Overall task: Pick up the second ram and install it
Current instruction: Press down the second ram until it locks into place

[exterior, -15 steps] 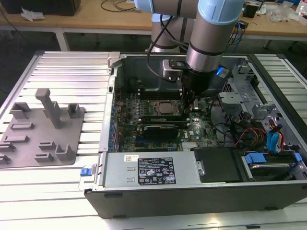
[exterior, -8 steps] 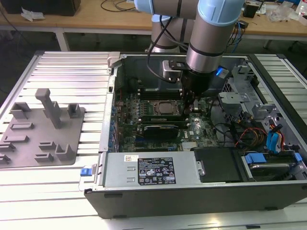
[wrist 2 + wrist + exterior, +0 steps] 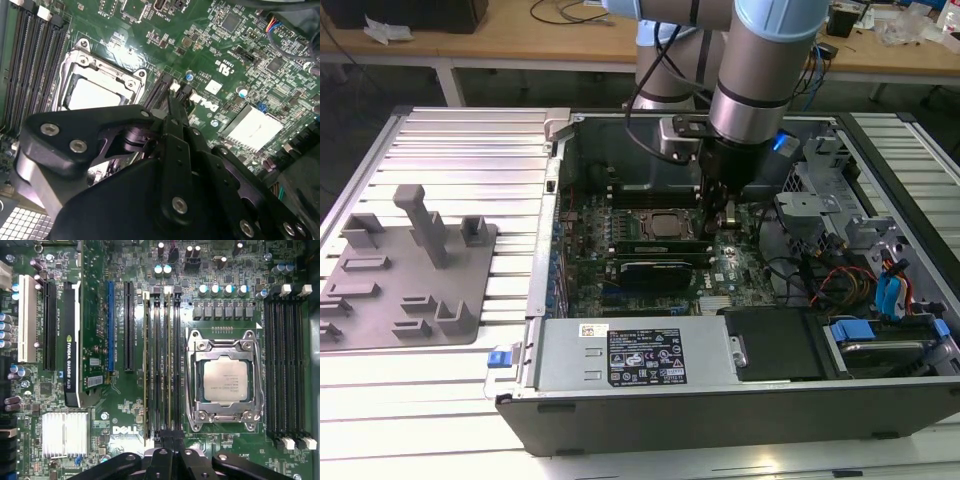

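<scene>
Green and crowded with parts, the large motherboard [image 3: 115, 410] lies in the open dark metal computer case [image 3: 650, 395]; the black gripper [image 3: 167, 437] hangs low over the long black memory slots [image 3: 162, 362] beside the silver square CPU socket [image 3: 225, 380]. The second ram [image 3: 169, 360], a thin green stick, stands on edge in those slots, its near end at the fingertips; whether the fingers clamp it cannot be told. A grey plastic fixture tray [image 3: 405, 285] sits well apart on the ribbed metal table [image 3: 460, 170].

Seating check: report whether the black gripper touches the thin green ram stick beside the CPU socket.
Cannot tell. In the first wrist view the gripper overlaps the ram stick at its end, with no plain contact or gap.
</scene>
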Tool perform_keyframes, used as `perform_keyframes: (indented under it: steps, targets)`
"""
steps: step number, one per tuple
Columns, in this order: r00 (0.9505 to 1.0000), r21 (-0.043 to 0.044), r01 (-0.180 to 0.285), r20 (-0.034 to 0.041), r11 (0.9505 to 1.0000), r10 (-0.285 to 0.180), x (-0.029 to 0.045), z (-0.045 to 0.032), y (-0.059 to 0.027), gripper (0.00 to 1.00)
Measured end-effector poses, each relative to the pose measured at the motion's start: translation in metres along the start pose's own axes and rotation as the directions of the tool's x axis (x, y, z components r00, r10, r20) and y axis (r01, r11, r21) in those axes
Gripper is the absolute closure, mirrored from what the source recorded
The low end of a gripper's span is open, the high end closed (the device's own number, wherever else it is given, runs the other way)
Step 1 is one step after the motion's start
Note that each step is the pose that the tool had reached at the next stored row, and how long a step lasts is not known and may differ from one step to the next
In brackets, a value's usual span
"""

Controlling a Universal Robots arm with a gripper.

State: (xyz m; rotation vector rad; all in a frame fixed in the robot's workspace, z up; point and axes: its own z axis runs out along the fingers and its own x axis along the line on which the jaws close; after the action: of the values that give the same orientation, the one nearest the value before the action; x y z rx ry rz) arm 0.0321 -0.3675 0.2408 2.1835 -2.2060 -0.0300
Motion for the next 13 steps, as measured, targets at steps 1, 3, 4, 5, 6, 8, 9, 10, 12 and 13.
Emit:
perform_keyframes:
  steps: [1, 3, 4, 5, 6, 8, 9, 10, 12, 13]
  targets:
    - [1.0000, -0.0001, 0.000, -0.0001, 1.0000, 0.000, 0.0001, -0.0001, 0.0016, 0.92]
    - [1.0000, 0.0000, 0.000, 0.0002, 1.0000, 0.000, 0.0001, 0.0002, 0.0074, 0.92]
    - [1.0000, 0.0002, 0.000, 0.0005, 1.0000, 0.000, 0.0002, 0.0004, 0.0123, 0.92]
    - [1.0000, 0.0003, 0.000, 0.0006, 1.0000, 0.000, 0.0002, 0.0006, 0.0164, 0.92]
    - [1.0000, 0.0004, 0.000, 0.0008, 1.0000, 0.000, 0.0002, 0.0008, 0.0206, 0.92]
    - [1.0000, 0.0008, 0.000, 0.0011, 1.0000, 0.000, 0.0004, 0.0017, 0.0417, 0.92]
    - [1.0000, 0.0010, 0.000, 0.0012, 1.0000, 0.000, 0.0004, 0.0020, 0.0476, 0.92]
    - [1.0000, 0.0012, 0.000, 0.0013, 1.0000, 0.000, 0.0005, 0.0023, 0.0535, 0.92]
    - [1.0000, 0.0013, 0.000, 0.0012, 1.0000, 0.000, 0.0006, 0.0028, 0.0624, 0.92]
    - [1.0000, 0.0014, 0.000, 0.0012, 1.0000, 0.000, 0.0007, 0.0031, 0.0671, 0.92]
